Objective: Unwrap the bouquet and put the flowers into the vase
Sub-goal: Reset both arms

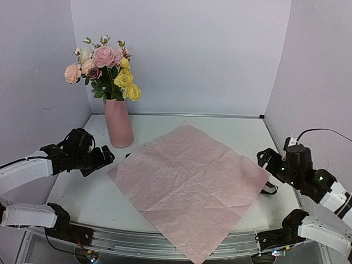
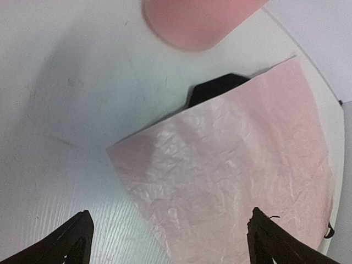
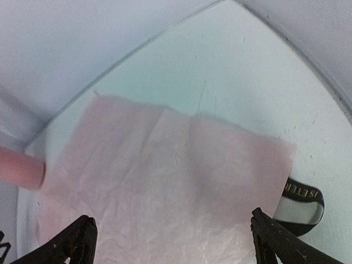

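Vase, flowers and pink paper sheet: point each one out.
vase [image 1: 119, 124], top external view, middle of its body
flowers [image 1: 105, 56], top external view, the large pink bloom
pink paper sheet [image 1: 190, 184], top external view, its centre

only readable bit I can spot: pale letters, looks like "ISTER", on the black ribbon loop [image 3: 301, 192] just beyond the right gripper [image 3: 171, 217], off its right finger; the word's start is cut off by the crinkled pink paper sheet [image 3: 165, 181]

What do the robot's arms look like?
The left arm and right arm are white tubes linked by chunky black joints. Each ends in black pointy claws: the left gripper and right gripper. A thin black cable loops off the right arm.
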Tool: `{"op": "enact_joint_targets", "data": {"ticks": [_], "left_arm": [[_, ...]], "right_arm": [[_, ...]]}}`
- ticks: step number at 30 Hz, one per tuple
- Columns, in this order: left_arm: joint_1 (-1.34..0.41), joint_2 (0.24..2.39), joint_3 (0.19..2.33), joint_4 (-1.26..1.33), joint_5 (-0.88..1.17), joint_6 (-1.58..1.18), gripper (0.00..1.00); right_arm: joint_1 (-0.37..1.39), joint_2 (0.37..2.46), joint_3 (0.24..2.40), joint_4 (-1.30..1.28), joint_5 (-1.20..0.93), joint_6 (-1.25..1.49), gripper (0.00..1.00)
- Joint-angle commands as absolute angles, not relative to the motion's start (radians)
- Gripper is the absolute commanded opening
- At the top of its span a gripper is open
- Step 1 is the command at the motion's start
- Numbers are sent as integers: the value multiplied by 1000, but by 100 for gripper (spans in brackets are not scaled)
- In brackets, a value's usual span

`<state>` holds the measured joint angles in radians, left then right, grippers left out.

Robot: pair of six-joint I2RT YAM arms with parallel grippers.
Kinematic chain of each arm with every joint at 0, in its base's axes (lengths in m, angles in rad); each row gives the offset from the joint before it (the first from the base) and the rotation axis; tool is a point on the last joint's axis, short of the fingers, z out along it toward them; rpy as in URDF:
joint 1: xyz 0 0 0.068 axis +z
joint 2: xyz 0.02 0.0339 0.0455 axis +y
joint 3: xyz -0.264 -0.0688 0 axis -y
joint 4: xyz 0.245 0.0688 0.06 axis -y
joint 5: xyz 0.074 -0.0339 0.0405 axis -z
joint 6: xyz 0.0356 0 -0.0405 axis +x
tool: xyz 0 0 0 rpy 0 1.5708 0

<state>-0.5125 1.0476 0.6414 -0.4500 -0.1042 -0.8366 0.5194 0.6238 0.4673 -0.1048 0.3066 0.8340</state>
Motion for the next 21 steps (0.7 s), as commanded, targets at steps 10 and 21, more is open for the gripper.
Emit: {"op": "enact_joint_targets", "data": {"ticks": [10, 21], "left_arm": [[-514, 955, 602, -51, -368, -263, 99], [-343, 1144, 609, 172, -360, -165, 100]], "right_arm": [[516, 460, 218, 386, 673, 335, 98], [421, 832, 168, 940, 451, 8, 96]]}}
